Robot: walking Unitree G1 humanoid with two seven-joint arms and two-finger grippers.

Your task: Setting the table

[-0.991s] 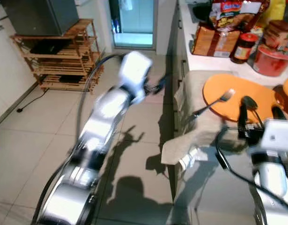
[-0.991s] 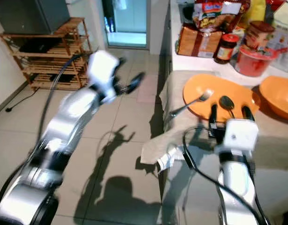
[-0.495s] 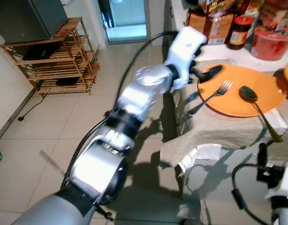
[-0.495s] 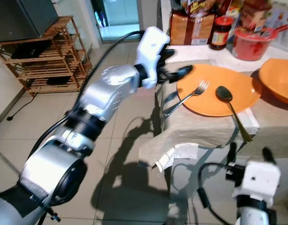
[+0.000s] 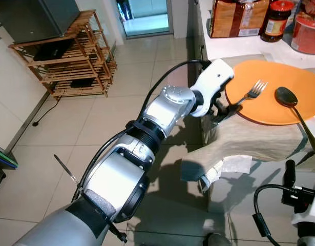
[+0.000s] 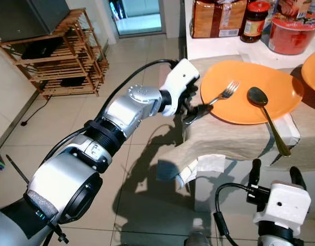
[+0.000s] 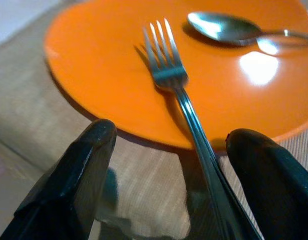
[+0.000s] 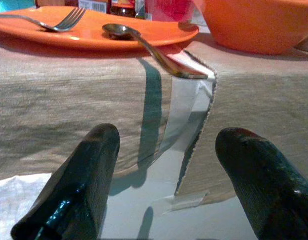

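A silver fork [image 7: 170, 75] leans on the orange plate [image 7: 103, 60] beside a spoon [image 7: 221, 27]; left gripper [image 7: 169, 170] jaws released astride its handle.

Fork: I see the fork [image 7: 180, 95] with its tines resting on the orange plate [image 7: 103, 65], handle running out over the plate's rim toward my left gripper [image 7: 171, 175].
Left gripper: my two black fingers [image 7: 73, 185] stand spread, one on each side of the handle, not touching it.
Spoon: a spoon [image 7: 219, 27] lies on the plate beyond the fork.
Cloth: the plate sits on a beige woven cloth [image 7: 23, 100] near its edge.
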